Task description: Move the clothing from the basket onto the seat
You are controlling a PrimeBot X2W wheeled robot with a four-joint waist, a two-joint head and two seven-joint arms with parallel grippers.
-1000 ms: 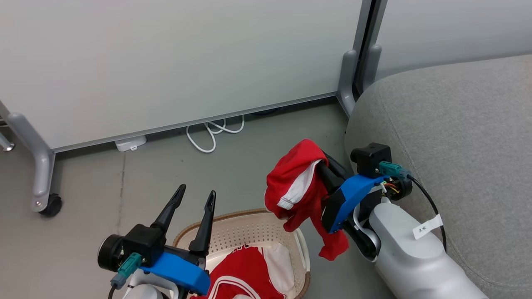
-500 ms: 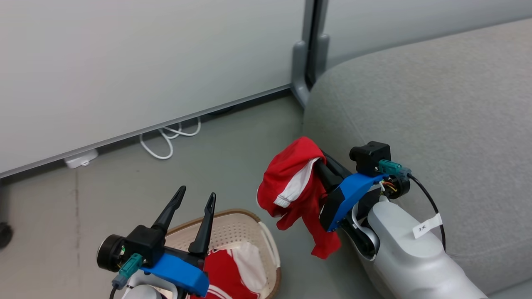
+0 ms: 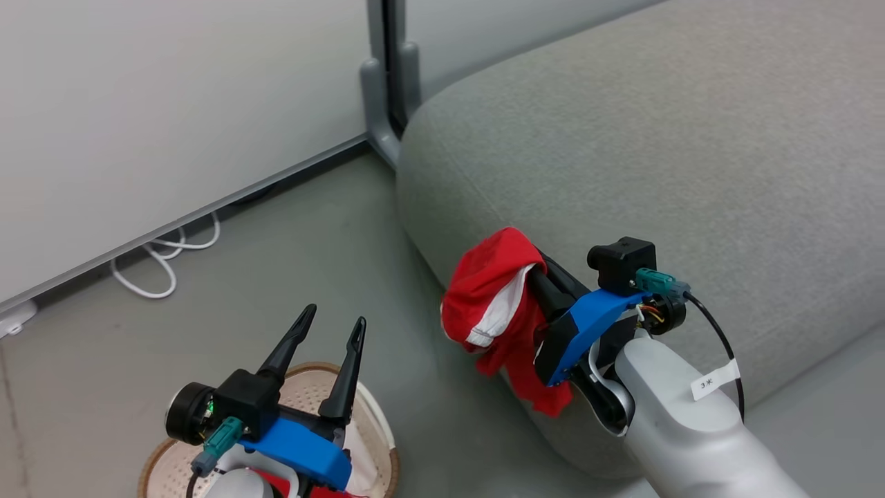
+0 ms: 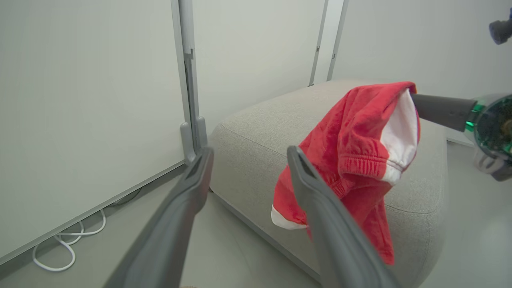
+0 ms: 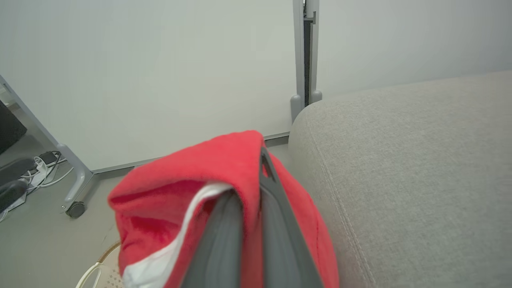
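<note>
- Stood over a smooth grey-green floor (image 3: 332,228), closed off at the back by pale flat partition panels (image 3: 173,104) joined at a grey metal post (image 3: 387,76).
- Noted a looped white cable (image 3: 166,266) on the floor along the foot of the panels, well apart from both tools.
- Faced a large grey fabric-upholstered seat (image 3: 657,138) with rounded edges and a stitched seam, taking up the right side of the head view, with its far corner just beside the post.
- Held the right tool (image 5: 252,180) pinched together on a soft red garment with white trim and an elastic waistband (image 3: 494,290), with the cloth draped over the fingertips and hanging in folds below them.
- Held that garment clear of the floor, in front of the seat's rounded side edge in the head view; could not tell whether it touched the upholstery or hung just off it.
- Held the left tool (image 3: 333,318) with its two dark fingers spread apart and nothing between them, above a cream-white perforated plastic basket with a brown rim (image 3: 308,391) that stood on the floor at the lower left.
- Saw red-and-white cloth (image 3: 356,449) lying inside the basket, partly hidden behind the left tool's blue mount.
- Had open floor between basket and seat.
- Had a broad bare seat top beyond and to the right of the held garment.
- Had the post and panels close against the seat's far-left corner.
</note>
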